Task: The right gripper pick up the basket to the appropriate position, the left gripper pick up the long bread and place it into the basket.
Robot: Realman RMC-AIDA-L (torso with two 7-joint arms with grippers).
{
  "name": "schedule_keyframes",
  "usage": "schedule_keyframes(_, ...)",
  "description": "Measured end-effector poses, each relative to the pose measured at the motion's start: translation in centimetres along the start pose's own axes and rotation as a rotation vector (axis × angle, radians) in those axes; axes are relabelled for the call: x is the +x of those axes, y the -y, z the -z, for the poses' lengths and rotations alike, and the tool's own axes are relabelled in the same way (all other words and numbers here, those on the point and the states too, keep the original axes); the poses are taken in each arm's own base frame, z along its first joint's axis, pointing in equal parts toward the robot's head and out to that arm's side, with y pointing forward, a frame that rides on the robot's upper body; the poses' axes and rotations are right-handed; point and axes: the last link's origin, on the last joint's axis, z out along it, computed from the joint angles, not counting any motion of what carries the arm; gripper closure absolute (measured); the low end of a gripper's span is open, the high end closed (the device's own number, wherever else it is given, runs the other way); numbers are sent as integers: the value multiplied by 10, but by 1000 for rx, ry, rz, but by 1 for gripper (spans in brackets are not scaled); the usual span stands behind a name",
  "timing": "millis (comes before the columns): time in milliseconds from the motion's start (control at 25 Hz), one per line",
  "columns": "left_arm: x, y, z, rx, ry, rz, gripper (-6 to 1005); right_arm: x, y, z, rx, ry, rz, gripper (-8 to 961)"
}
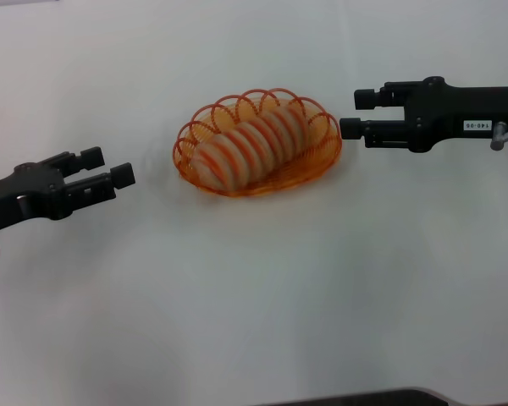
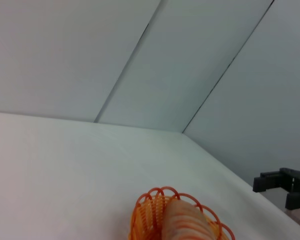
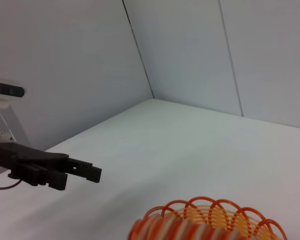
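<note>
Inside basket (image 1: 322,156), long bread (image 1: 252,144) seemingly half-hidden by wires.

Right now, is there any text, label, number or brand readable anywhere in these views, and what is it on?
White label on the right gripper, on its arm: dark characters, upside down and too blurred to read for sure.
The left gripper: no label or text visible.
The basket and the long bread: no writing.
Nothing else readable in any view.
</note>
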Motion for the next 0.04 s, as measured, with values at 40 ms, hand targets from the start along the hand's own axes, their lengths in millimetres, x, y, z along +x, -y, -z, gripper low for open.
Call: schedule_keyframes(40,-1,0,0,2,5,-1,155,0,0,0,0,0,0,303)
